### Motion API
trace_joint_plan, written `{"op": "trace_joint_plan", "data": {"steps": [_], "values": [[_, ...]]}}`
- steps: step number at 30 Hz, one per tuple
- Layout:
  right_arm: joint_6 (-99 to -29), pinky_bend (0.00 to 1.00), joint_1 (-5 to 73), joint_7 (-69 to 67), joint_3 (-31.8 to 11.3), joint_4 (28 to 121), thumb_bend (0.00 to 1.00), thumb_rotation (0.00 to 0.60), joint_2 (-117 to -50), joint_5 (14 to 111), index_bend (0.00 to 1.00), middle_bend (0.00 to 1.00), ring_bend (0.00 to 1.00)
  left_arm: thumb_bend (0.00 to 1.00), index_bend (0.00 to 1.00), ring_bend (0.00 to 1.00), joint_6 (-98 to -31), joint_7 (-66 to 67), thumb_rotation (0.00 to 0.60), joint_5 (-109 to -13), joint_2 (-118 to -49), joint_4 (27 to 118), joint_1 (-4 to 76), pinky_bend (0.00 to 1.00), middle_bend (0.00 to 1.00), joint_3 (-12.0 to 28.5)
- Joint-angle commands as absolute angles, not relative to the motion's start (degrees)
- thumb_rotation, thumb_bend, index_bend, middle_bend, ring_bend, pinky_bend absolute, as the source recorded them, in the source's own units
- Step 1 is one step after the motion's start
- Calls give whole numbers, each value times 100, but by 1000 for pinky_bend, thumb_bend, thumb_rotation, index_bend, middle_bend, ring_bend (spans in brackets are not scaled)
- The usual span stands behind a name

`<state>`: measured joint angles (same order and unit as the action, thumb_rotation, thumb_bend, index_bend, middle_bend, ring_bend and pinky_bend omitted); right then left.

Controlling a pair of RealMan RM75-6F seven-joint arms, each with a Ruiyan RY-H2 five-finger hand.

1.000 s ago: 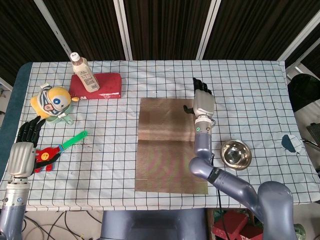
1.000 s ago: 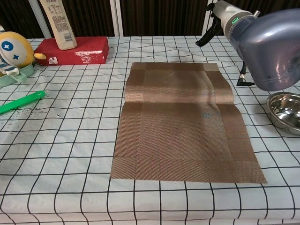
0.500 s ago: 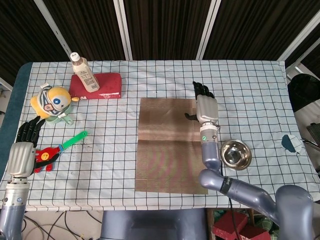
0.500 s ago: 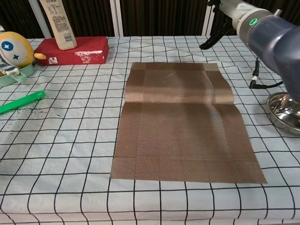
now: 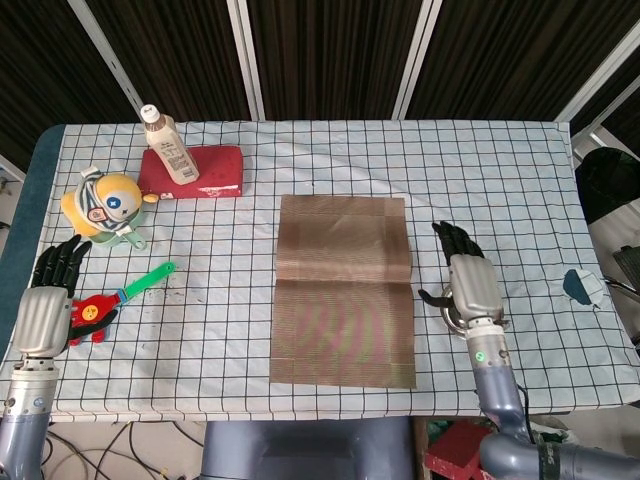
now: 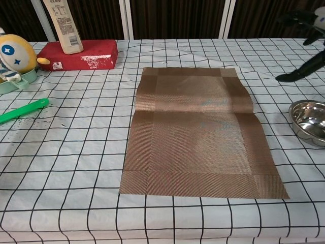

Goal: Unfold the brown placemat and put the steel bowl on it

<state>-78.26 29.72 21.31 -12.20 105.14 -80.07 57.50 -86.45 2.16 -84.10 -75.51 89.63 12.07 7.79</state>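
Right hand [image 5: 472,288] spread and empty above steel bowl [image 6: 308,119], just right of unfolded placemat [image 5: 343,292]; left hand [image 5: 45,310] idle, empty. Risk: smooth rim slipping, bowl tipping.

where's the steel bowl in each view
Head view: the bowl is right of the placemat, almost wholly hidden under the right hand; only a sliver of rim shows.
Chest view: the bowl is at the right edge, cut off by the frame, empty.
Shared landmark: the placemat's right edge, with the bowl just beyond it.
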Motion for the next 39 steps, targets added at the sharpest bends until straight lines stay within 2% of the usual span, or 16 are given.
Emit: {"op": "trace_joint_plan", "data": {"steps": [1,8,13,20,29,39], "values": [[-8099,161,2411,1647,-516,10702,85,600,-7736,6510,118,48,50,29,0,0,-8665,243,600,-8414,-7571,8960,1200,0,0,778],[-8081,161,2025,1478,128,10388,85,600,-7786,7255,158,54,50,29,0,0,-8690,353,600,-8470,-7611,8908,1197,0,0,744],[-8099,161,1867,1437,307,10209,86,600,-7815,7587,166,54,50,29,0,0,-8627,409,600,-8518,-7586,8886,1210,0,0,684],[-8237,161,1666,1164,292,9717,93,600,-7796,7925,167,54,50,29,0,0,-8563,540,600,-8619,-7581,8870,1235,0,0,596],[-8772,161,1374,859,151,9336,104,600,-7469,8410,166,51,42,29,0,0,-8409,990,600,-8782,-7640,8837,1296,0,0,425],[-8614,161,1344,395,-111,8928,113,600,-7499,8386,166,51,42,29,25,0,-7963,1791,600,-9306,-7378,9179,1652,13,0,226]]}}
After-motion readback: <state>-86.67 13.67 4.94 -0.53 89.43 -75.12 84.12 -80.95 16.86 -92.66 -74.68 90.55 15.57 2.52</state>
